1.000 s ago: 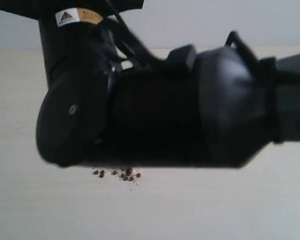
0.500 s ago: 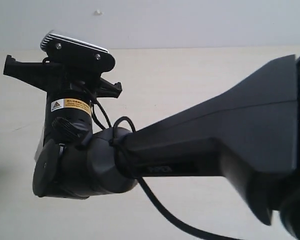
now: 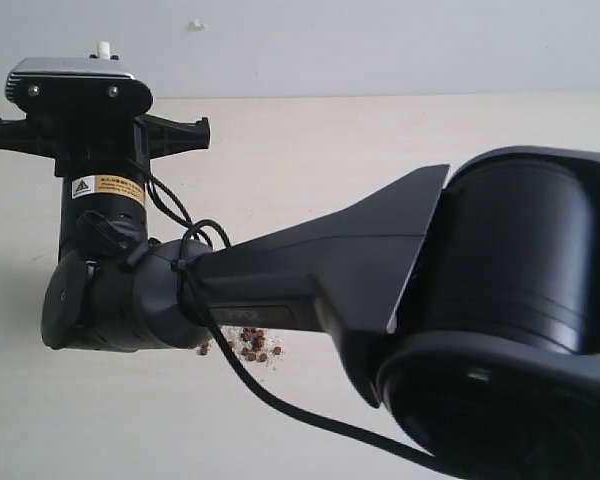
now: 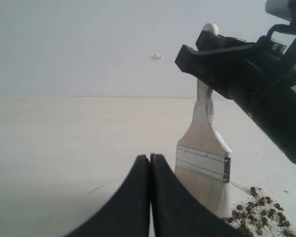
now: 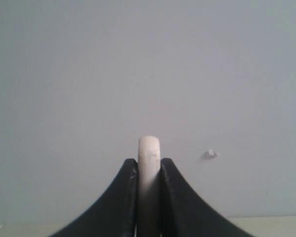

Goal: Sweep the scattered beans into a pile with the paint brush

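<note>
Up close: left gripper (image 4: 150,163), jaws pressed together on nothing. Just beyond: paint brush (image 4: 203,160) upright, bristles down beside the beans (image 4: 254,212), handle top pinched in the jaws of the right gripper (image 5: 149,165). Seems mostly done, with beans bunched in one loose patch and a few strays left. Further out: bare counter (image 4: 64,148) all round, far edge well apart.

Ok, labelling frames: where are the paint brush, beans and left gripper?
paint brush (image 4: 203,162), left wrist view, metal ferrule.
beans (image 4: 259,213), left wrist view, middle of pile.
left gripper (image 4: 150,158), left wrist view, where fingertips meet.
</note>
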You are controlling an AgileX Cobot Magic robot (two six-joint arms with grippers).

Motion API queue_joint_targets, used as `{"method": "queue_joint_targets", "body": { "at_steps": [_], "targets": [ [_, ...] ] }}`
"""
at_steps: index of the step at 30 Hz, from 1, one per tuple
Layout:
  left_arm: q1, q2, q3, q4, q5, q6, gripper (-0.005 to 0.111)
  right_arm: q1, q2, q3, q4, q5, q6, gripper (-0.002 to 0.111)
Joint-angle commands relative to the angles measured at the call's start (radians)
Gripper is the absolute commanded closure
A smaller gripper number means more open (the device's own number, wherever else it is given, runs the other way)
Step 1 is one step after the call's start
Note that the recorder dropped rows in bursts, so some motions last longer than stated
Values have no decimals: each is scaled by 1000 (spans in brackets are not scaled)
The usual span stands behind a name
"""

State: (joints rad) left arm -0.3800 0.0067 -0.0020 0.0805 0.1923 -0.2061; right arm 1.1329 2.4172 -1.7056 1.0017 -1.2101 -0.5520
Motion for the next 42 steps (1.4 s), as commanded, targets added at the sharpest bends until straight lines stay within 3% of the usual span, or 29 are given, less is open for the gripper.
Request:
{"method": "queue_joint_targets", "body": {
  "at_steps": [1,10,19,30,38,42],
  "targets": [
    [3,-3,2,-6,-1,2,107,-7,46,-47,-15,-11,4,108],
    [3,-3,2,-6,-1,2,107,-29,120,-70,44,-11,-12,108],
    [3,-3,2,-6,-1,2,107,-29,88,-70,83,-11,-369,108],
    [3,-3,2,-6,-1,2,107,-29,40,-70,158,-11,-486,108],
    [3,-3,2,-6,-1,2,107,0,-6,-68,175,-11,-212,108],
    [3,-3,2,-6,-1,2,107,16,39,-66,209,-11,-172,108]
  ]
}}
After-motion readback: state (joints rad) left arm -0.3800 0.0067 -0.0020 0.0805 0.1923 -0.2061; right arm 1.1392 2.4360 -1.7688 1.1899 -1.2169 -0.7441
